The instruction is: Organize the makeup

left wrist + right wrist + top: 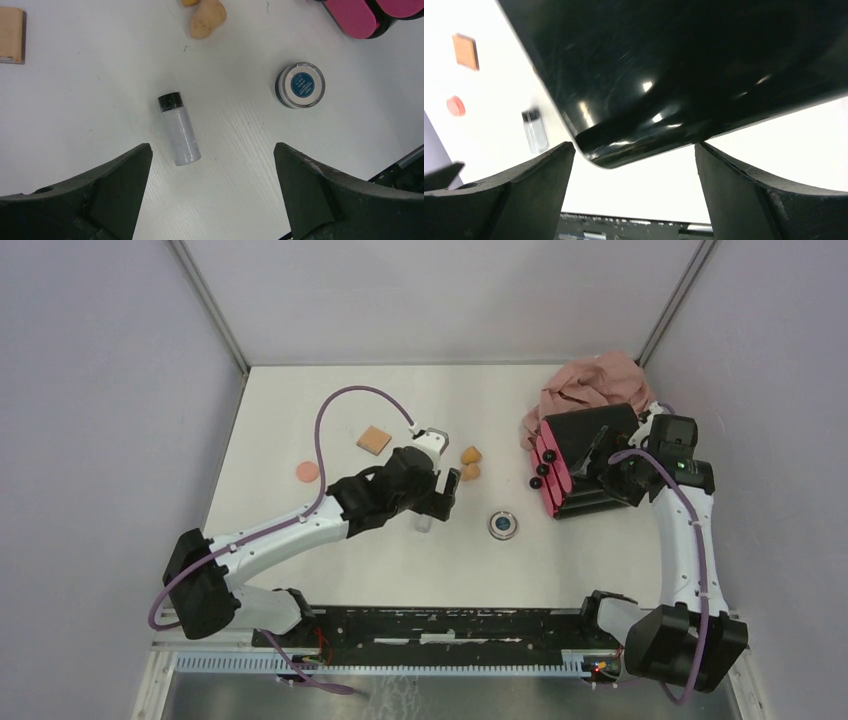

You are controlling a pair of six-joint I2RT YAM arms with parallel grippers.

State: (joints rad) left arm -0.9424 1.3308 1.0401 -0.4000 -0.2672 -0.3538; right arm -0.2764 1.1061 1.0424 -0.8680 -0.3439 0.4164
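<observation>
From above, the left gripper [446, 492] hangs over the middle of the white table [560, 570], its fingers slanting down. The clear black-capped vial [424, 523] lies just beside it on the near side. Two orange teardrop sponges [471, 463] sit close together just beyond the gripper, and the round silver compact [503, 525] rests to the right of the vial. The tan square pad [374, 440] and the round salmon puff [307, 472] lie farther left, apart from each other. The right gripper [603, 462] is at the black box with magenta drawers [585, 440], which stands on the right with its drawer fronts and knobs facing left. A pinkish-beige cloth [590, 385] is bunched behind it.

The left wrist camera shows that gripper's fingers [115, 195] spread wide and holding nothing. The vial lies on its side on the table between and beyond them, cap pointing away. The compact, with a blue label on top, is to its right. One sponge and the edge of the other are at the top, the tan pad at the left edge, and the magenta drawer fronts in the top right corner.

The right wrist camera shows its fingers [524, 200] parted too. The box's glossy black body fills the upper frame and a rounded corner dips between the fingertips — whether they touch it cannot be told. The vial, pad and puff show small at the left.
</observation>
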